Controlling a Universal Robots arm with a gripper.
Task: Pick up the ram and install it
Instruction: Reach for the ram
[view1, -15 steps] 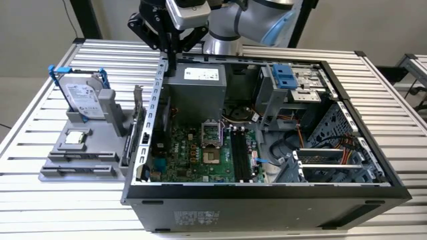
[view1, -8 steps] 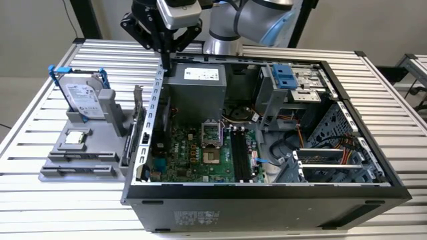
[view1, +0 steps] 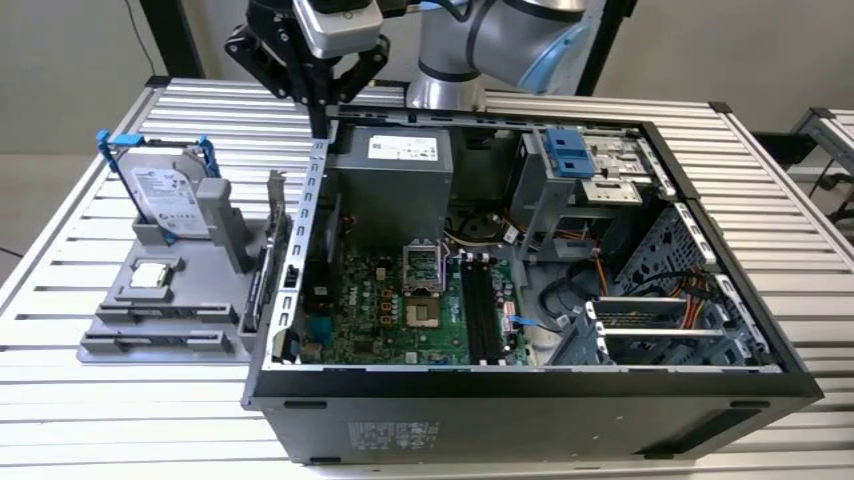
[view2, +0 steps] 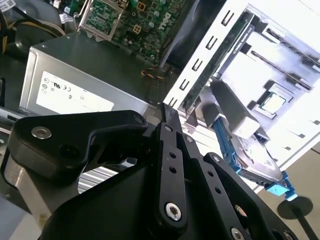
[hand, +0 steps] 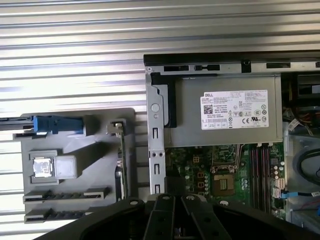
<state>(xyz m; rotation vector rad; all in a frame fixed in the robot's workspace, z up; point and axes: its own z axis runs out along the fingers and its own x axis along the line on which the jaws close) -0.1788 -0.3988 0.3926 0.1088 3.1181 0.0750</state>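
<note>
**One empty gripper hovering away from the ram**

In the exterior view, the gripper (view1: 320, 118) is hanging over the case's (view1: 534, 385) rear corner, just above its wall. Its jaws are looking drawn narrow, with nothing between them. The ram (view1: 271, 265) is standing on edge in the grey holder (view1: 160, 340) on the exterior view's left, in the long slots at its front, well apart from the gripper. The drive (view1: 174, 195) and chip (view1: 154, 272) are sitting in that same holder. The black slots (view1: 481, 310) on the board are lying bare.

In the second wrist view, the gripper (view2: 165, 112) is pointing at the top edge of the case wall, beside the supply (view2: 80, 90). The ram (view2: 220, 55) is showing as thin dark strips in the holder's slots, at the upper right.

In the first wrist view, the ram (hand: 123, 160) is appearing edge-on, in the holder's long slots, with the chip (hand: 41, 167) off to one side and the slots (hand: 260, 165) inside the case.

Risks, as I am judging them: jaws this narrow would be landing on the ram's top edge rather than straddling it. The stick is sitting so low in the holder that a slightly offset descent could be striking the slot or a holder post. An off-centre pinch on so thin a board could be tilting it, spoiling its line-up with the slots.
</note>
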